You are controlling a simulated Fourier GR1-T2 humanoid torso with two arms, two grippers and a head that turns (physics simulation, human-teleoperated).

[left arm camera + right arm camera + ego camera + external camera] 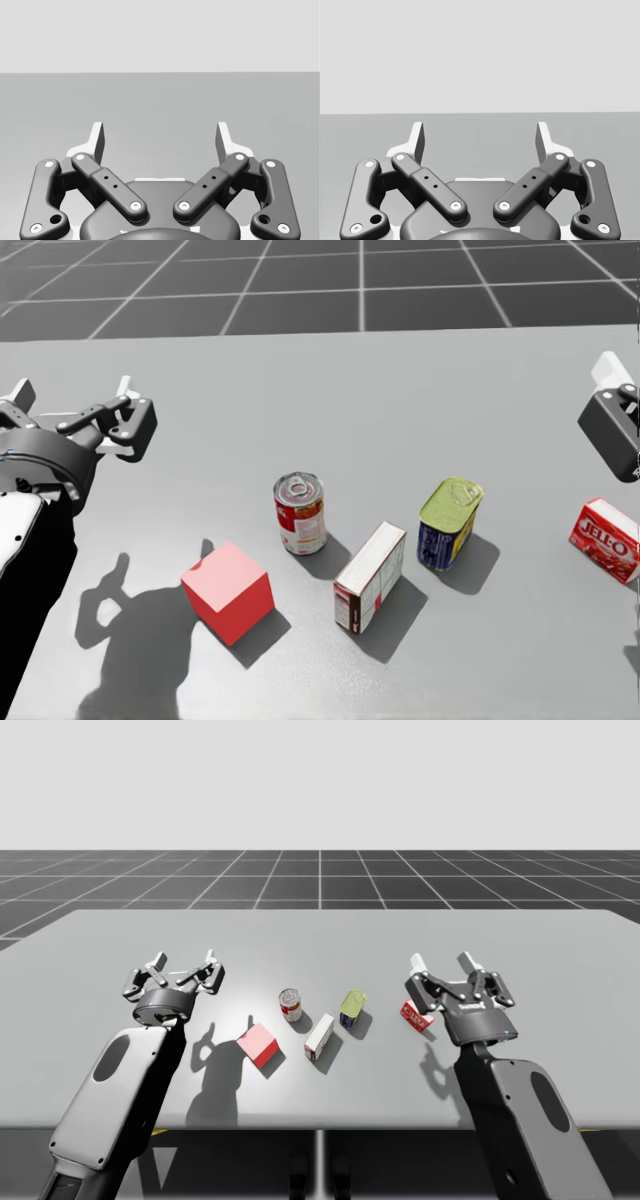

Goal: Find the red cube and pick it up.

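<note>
**Progress.** The table [560, 950] carries every object, and none has been lifted. My left gripper [180, 970] hangs above the table with its fingers spread wide and nothing between them. In the left wrist view only bare tabletop lies ahead of it. My right gripper [445, 970] is likewise spread open and empty.

The red cube [227, 592] rests flat on the table, untouched. It sits to the right of my left gripper and behind its fingertips, back toward my torso, and apart from them. It is well apart from my right gripper, on that gripper's left. I judge the task to be at its start: the cube is found in view, but no approach has been made. What is left is to bring a gripper over the cube, lower it, close on two opposite faces and raise it. My left gripper appears the nearer of the two.

**Count.**
- One table.
- Two arms, each with one gripper.
- One red cube.
- One white box [370, 577], on its side, just beyond the cube on the side away from my left gripper.
- One blue rectangular can with a green top [448, 523], between the white box and my right gripper.
- One round red-and-white can [299, 512], ahead of the cube.
- One flat red box [606, 538], just beneath and beside my right gripper.

That makes five loose objects in all, and only one of them is a cube.
</note>
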